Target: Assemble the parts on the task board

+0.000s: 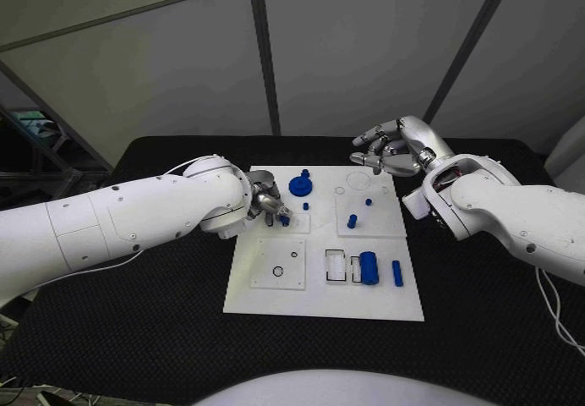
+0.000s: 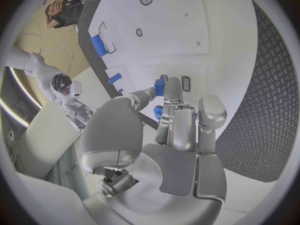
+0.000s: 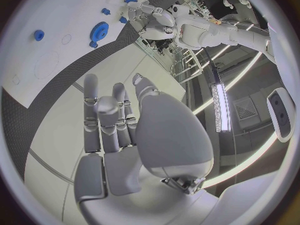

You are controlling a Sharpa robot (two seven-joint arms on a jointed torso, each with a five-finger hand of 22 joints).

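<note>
Our left hand pinches a small blue peg in its fingers over the white task board on the desk; our right hand hovers beyond the board, fingers loosely curled, empty.

Head camera overlooks task board; both wrist cameras share it.

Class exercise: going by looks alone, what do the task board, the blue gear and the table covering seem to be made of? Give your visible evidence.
Task board: probably plastic or painted sheet; flat, white, smooth and matte, with cut-out recesses.
Blue gear: likely moulded or printed plastic; uniform saturated blue, no metallic shine.
Table covering: apparently a rubber or foam mat; black with a fine repeating raised texture.
</note>
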